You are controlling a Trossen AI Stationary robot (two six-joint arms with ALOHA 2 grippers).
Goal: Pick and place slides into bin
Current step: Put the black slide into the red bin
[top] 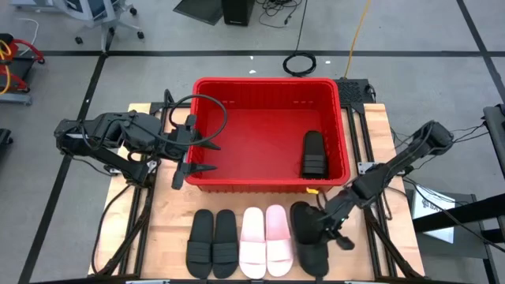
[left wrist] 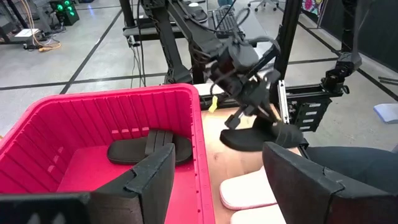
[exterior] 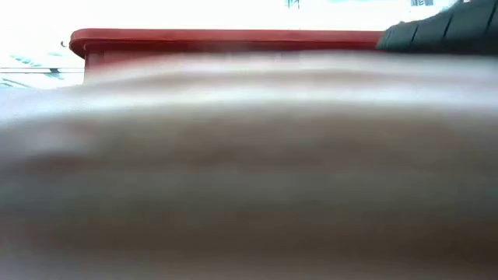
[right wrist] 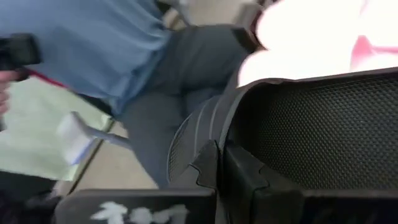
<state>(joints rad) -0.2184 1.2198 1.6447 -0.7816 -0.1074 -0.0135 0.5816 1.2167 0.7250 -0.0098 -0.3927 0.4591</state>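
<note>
Nearest you, along the table's [top: 158, 237] front edge, sit two black slides [top: 213, 244] and a pink-white pair [top: 266, 241]. Just beside them, your right gripper [top: 322, 223] has its fingers clamped shut on the strap of another black slide [top: 309, 241], which is lifted well clear of the table. Farther back, your left gripper [top: 192, 151] hovers with fingers spread wide, holding nothing, over the near-left rim of the red bin [top: 267, 88]. One black slide [top: 313, 154] lies inside the bin at its right side.

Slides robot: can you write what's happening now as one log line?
right tool: shut on black slide | left tool: open, over red bin rim | one slide in bin | four on table
</note>
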